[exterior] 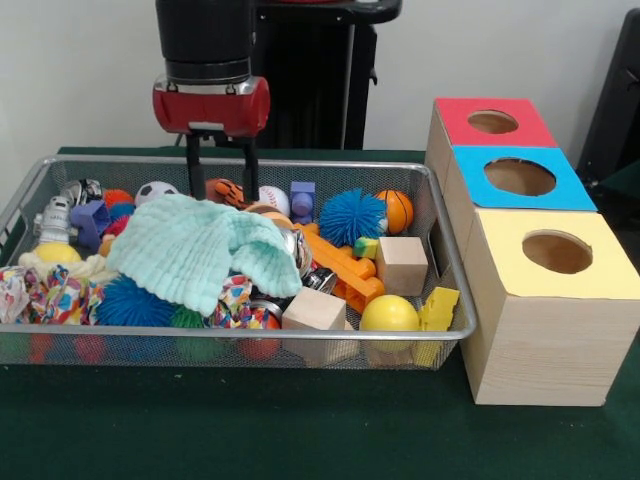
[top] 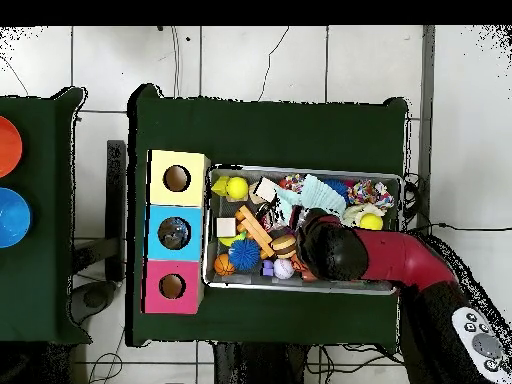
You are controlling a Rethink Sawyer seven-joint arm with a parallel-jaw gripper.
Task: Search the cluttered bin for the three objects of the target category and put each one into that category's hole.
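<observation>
Hanging by the bin's (exterior: 452, 258) far rim, the jaws (exterior: 221, 165) stand spread above the toys.

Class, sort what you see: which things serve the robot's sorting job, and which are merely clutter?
Job: wire bin, blue-topped box's hole, gripper. No wrapper shows plainly.
Clutter: mint cloth, blue spiky ball, wooden cube, red-topped box, yellow-topped box.

A silver wire-mesh metal basket (exterior: 455, 290) holds a soft mint-green knitted cloth (exterior: 195, 250), matt pale wooden cubes (exterior: 402, 264) and a glossy yellow ball (exterior: 388, 313).
</observation>
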